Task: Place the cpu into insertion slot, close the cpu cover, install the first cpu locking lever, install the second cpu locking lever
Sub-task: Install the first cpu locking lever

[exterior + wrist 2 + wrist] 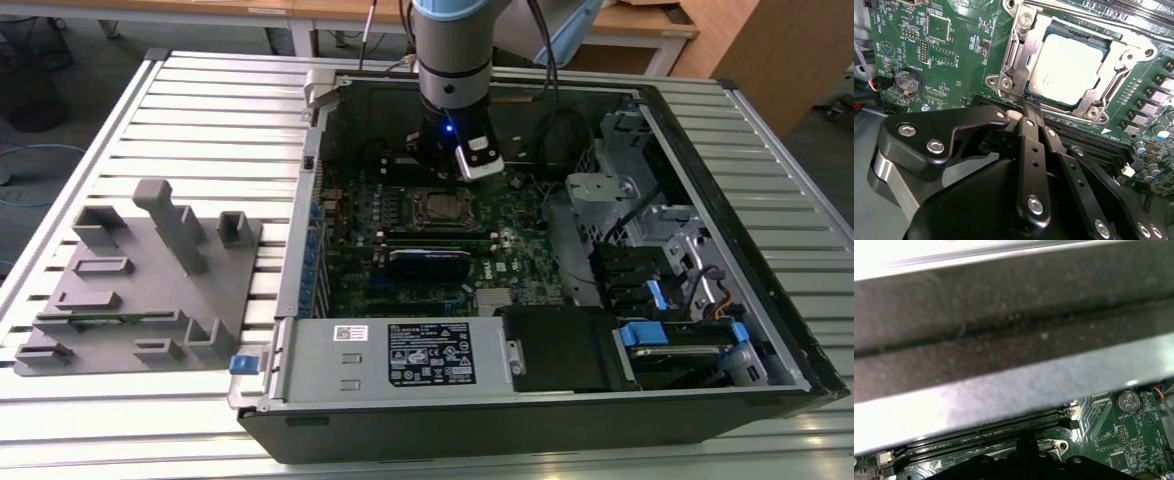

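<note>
The cpu, a pale square chip, lies flat in the insertion slot on the green board. The silvery cpu cover is folded down around it, its window framing the chip. A thin metal lever rod runs along one side of the socket. My gripper is shut, its black fingers pressed together, with the tips right at the cover's edge near a socket corner. In the exterior view the gripper hangs just behind the socket, inside the open case.
Black memory slots run beside the socket, and a coin battery sits on the board. The case wall is close to the wrist. A power supply box lies at the case's front. A grey fixture stands on the exterior view's left.
</note>
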`<state>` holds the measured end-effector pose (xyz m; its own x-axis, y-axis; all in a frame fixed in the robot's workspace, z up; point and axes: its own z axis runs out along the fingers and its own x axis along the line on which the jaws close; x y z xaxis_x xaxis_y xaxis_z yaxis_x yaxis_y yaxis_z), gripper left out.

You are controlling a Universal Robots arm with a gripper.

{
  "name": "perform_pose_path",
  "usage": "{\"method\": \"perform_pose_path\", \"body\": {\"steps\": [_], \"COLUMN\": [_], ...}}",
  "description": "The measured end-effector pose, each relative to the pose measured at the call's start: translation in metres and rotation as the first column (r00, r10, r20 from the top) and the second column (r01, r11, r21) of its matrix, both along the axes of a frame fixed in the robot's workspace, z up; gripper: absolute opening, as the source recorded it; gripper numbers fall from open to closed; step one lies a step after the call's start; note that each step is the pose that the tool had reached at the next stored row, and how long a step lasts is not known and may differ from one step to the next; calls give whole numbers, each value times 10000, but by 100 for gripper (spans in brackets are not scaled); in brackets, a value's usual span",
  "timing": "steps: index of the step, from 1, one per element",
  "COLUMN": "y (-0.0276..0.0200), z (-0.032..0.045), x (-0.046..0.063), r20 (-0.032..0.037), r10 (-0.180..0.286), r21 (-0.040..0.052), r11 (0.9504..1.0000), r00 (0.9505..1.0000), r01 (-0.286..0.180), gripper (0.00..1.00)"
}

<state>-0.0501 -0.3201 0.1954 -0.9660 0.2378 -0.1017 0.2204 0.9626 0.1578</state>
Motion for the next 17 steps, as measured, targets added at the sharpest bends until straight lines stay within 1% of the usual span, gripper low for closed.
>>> {"method": "perform_pose_path", "body": {"steps": [3, 8, 10, 11, 15, 17], "y": [1, 0, 3, 12, 80, 106], "z": [12, 67, 73, 73, 74, 73], "x": [1, 0, 1, 0, 0, 0], "r20": [6, 2, 1, 2, 0, 2], "r10": [-4, -17, -22, -25, -38, -44], "r21": [8, 0, 3, 2, -17, -18], "r11": [10000, 10000, 10000, 10000, 10000, 10000], "r00": [10000, 10000, 10000, 10000, 10000, 10000], "r01": [4, 17, 22, 25, 38, 44], "gripper": [11, 11, 11, 11, 11, 11]}}
